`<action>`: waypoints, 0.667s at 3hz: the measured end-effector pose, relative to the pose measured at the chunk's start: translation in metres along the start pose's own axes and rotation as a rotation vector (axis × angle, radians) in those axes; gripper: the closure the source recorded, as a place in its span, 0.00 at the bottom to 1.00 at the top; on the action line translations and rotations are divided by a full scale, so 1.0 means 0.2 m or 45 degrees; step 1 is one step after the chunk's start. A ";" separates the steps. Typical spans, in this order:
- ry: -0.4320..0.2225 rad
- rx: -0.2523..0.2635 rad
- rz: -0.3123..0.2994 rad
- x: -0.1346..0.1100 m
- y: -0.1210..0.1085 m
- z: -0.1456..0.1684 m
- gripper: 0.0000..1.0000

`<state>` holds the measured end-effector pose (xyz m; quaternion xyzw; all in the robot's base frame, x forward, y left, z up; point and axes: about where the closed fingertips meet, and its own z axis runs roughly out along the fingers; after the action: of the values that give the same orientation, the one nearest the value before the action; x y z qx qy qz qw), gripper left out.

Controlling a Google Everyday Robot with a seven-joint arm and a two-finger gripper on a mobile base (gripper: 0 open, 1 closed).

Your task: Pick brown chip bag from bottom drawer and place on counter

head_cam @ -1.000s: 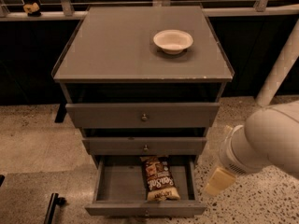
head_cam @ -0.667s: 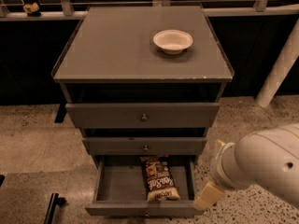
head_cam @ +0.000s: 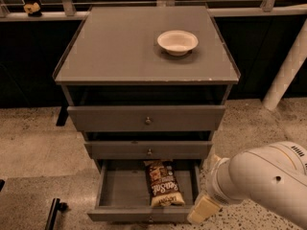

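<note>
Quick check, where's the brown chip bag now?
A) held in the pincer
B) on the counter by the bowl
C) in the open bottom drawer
C: the brown chip bag lies in the open bottom drawer, while the pincer sits outside the drawer's front right corner, not touching the bag.

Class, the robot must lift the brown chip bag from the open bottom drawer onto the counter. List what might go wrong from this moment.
1. The gripper hangs outside the right front corner of the bottom drawer; swinging toward the brown chip bag may strike the drawer wall.
2. The bag's far end lies close under the middle drawer, so a straight lift might snag.
3. A white bowl sits on the counter; careless placement might knock it.
</note>
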<state>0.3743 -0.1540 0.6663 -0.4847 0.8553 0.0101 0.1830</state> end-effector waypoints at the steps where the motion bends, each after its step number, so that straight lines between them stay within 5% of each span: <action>1: 0.005 0.074 -0.054 -0.01 0.03 0.05 0.00; 2: 0.014 0.108 -0.159 -0.02 0.12 0.21 0.00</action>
<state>0.3703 -0.1296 0.6242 -0.5291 0.8240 -0.0403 0.1989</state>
